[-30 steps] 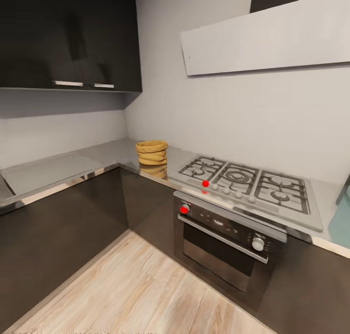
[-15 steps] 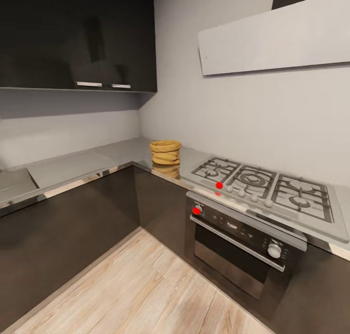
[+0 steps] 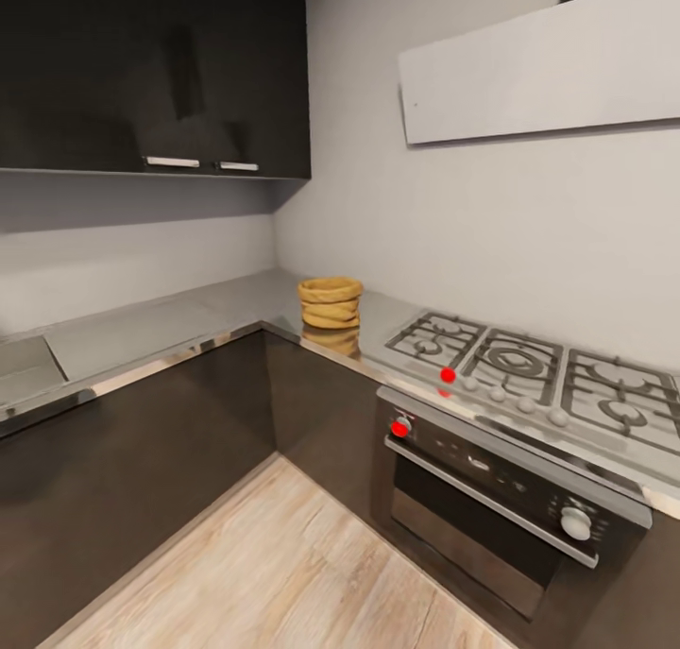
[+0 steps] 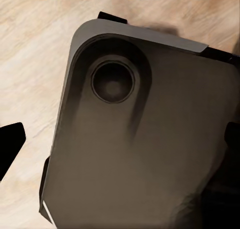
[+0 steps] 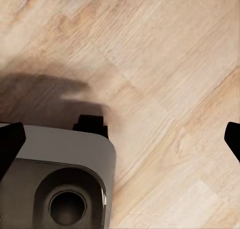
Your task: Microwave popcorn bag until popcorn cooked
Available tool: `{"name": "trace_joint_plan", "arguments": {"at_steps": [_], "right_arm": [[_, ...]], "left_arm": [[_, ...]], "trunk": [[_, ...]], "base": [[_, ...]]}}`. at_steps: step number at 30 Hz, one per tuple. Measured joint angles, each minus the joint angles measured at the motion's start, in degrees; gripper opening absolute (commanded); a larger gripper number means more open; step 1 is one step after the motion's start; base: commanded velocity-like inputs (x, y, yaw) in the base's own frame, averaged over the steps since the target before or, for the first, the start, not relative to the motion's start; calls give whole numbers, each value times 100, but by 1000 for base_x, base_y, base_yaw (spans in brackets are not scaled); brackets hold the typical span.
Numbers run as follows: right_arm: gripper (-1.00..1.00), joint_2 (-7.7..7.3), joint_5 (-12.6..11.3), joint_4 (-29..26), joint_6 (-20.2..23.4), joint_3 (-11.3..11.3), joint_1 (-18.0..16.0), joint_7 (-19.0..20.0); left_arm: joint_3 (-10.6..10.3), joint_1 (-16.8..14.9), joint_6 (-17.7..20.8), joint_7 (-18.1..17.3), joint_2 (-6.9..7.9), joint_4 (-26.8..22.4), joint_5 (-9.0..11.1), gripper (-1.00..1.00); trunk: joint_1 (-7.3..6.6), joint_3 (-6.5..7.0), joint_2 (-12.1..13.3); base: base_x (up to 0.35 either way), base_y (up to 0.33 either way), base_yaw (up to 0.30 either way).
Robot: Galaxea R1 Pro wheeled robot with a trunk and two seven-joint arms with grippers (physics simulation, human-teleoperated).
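Resting on countertop: popcorn bag; hob beside

Hob cut by right edge

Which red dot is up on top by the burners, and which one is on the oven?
The higher red dot sits on the stovetop's front edge beside grey knobs. The lower one is on the oven's dark front panel.

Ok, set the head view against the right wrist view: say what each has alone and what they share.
Head view alone: the popcorn bag standing on the countertop near the corner, apart from the gas hob, with the built-in oven below and dark wall cabinets above. Right wrist view alone: the robot's grey base and two dark fingertips set wide apart at the picture's edges. Shared: the light wooden floor.
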Motion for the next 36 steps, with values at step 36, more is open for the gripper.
{"name": "trace_joint_plan", "arguments": {"at_steps": [36], "right_arm": [[100, 0, -7, 0, -31, -8, 0, -34]], "left_arm": [[0, 0, -1, -1, -16, 4, 0, 100]], "trunk": [[0, 0, 0]], "base": [[312, 43, 83]]}}
